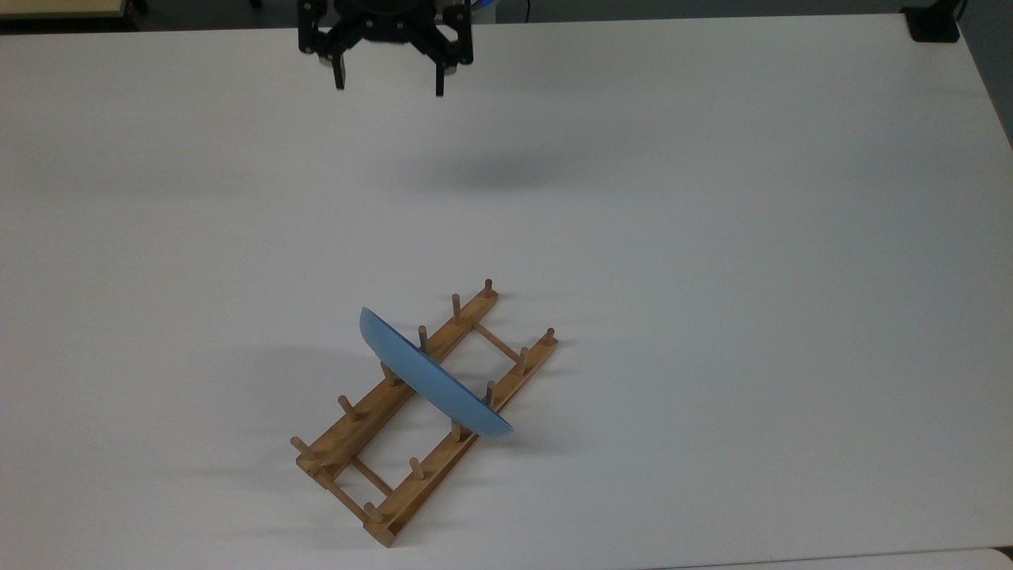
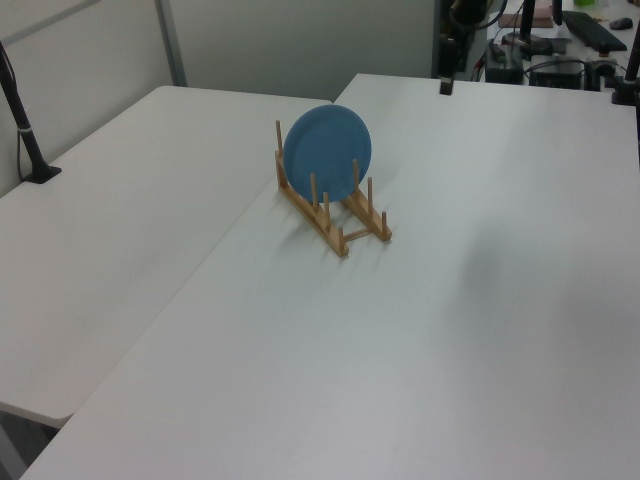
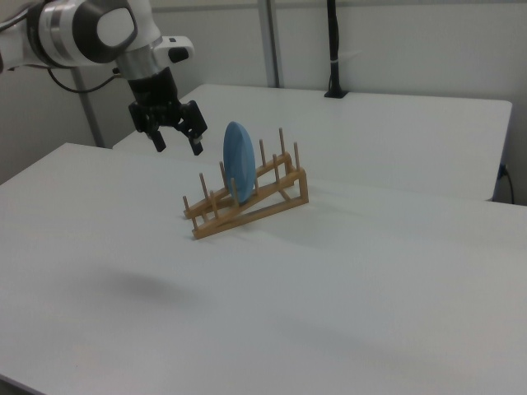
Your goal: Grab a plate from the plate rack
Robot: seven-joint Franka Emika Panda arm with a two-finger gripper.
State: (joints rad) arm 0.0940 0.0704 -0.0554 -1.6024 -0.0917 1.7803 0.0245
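Observation:
A light-blue plate [image 1: 431, 380] [image 2: 328, 153] [image 3: 239, 167] stands on edge between the pegs of the wooden plate rack [image 1: 372, 497] [image 2: 340, 228] [image 3: 272, 200], near the middle of its length. The rack lies diagonally on the white table in the lower middle of the top view. My gripper [image 1: 389, 84] [image 3: 178, 146] hangs high above the table near its far edge in the top view, open and holding nothing. It is well away from the plate. In the left view the gripper [image 2: 445, 85] appears at the top, behind and to the right of the rack.
The white table [image 1: 712, 237] stretches wide around the rack. A second white table [image 2: 110, 230] adjoins it on the left view's left, with a black pole [image 2: 25, 130] clamped at its edge. A black mount [image 1: 934, 24] sits at the table's far right corner in the top view.

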